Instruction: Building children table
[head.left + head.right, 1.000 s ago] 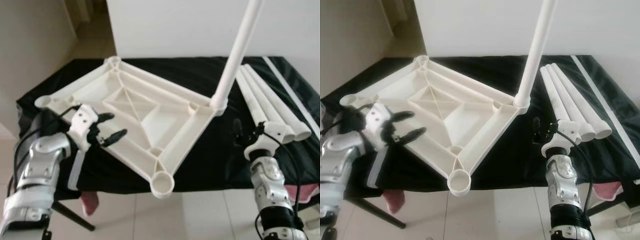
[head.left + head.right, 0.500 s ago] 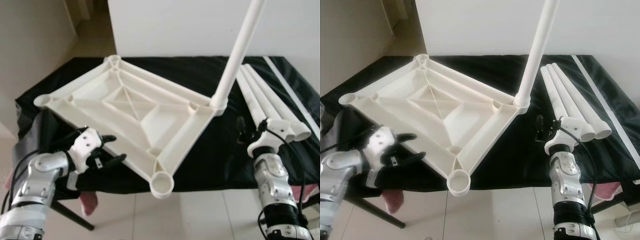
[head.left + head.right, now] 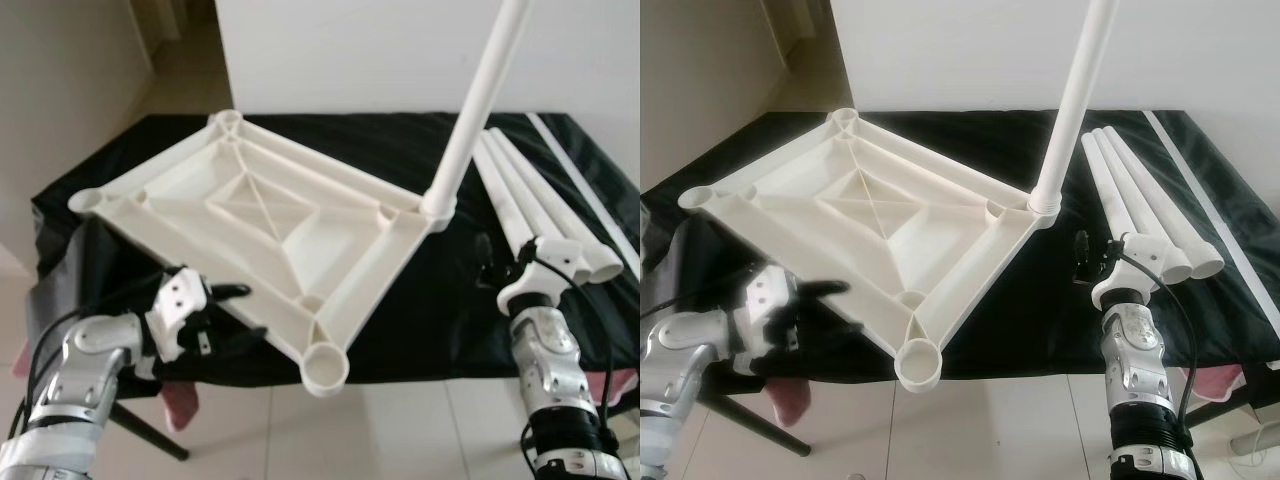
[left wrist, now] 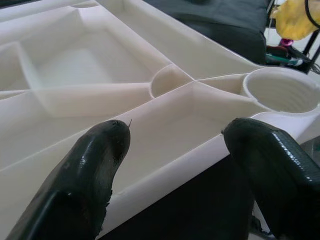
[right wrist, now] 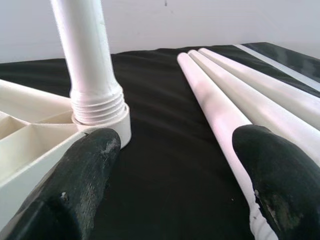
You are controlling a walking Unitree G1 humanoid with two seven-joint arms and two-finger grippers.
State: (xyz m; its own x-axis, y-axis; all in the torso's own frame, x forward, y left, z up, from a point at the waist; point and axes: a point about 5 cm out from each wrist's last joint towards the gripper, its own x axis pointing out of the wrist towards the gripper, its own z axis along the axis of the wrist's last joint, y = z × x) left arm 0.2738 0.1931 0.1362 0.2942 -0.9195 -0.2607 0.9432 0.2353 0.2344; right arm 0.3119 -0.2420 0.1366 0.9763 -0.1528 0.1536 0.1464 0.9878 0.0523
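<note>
One black-draped table (image 3: 420, 300) (white wall (image 3: 350, 50) behind) bears the tabletop (image 3: 260, 215).

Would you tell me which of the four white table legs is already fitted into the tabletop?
The upright leg, standing in the corner socket of the upturned tabletop. The three loose legs lie side by side on the black cloth.

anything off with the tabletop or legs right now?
The upturned tabletop sits skewed, its near corner socket hanging past the black table's edge. One leg stands in its socket; three legs lie loose.
</note>
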